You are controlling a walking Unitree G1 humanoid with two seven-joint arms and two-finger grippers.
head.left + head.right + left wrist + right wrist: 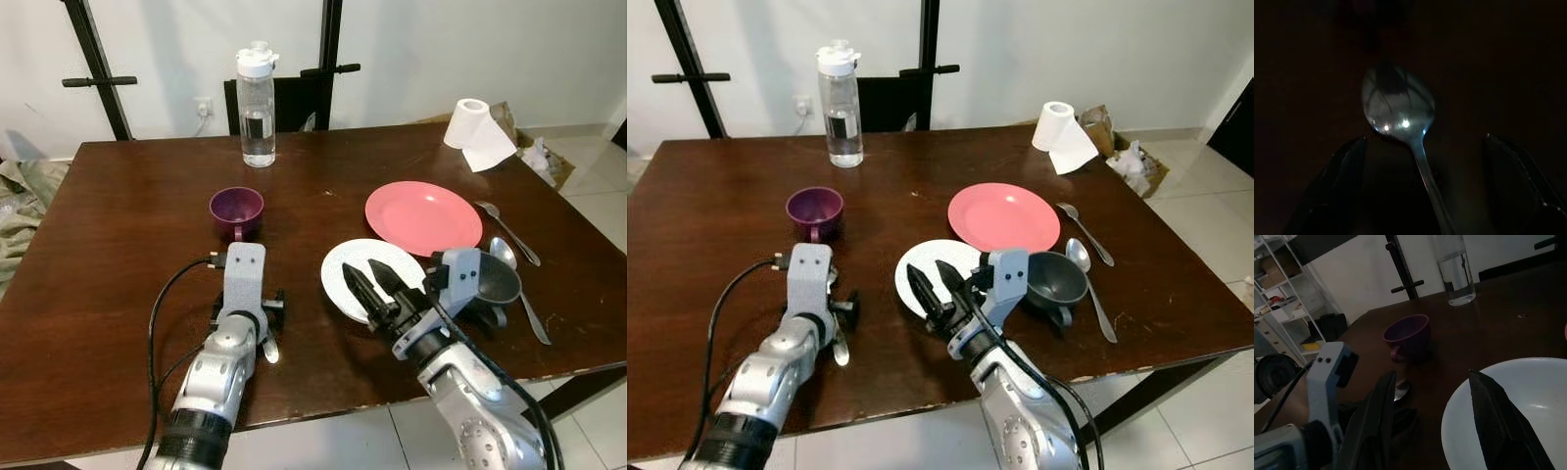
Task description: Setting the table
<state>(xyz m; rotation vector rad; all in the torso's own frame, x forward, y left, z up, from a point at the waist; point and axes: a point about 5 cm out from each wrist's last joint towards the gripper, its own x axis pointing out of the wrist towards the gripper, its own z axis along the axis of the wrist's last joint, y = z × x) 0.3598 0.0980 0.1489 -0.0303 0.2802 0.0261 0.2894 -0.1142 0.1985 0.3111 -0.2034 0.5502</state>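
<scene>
On the dark wooden tabletop (118, 225), the left gripper (247, 311) rests low near the front edge, its fingers spread wide to either side of a metal spoon (1399, 112) that lies flat between them, just near of the purple cup (236, 211). The right gripper (377, 284) hovers with fingers apart over the near rim of the white plate (345, 266). A pink plate (423, 216) lies behind it, a grey cup (495, 279) to its right.

Left gripper (1425, 161) low, jaws spread wide. Right gripper (380, 279) raised, jaws parted, pointing forward.
</scene>
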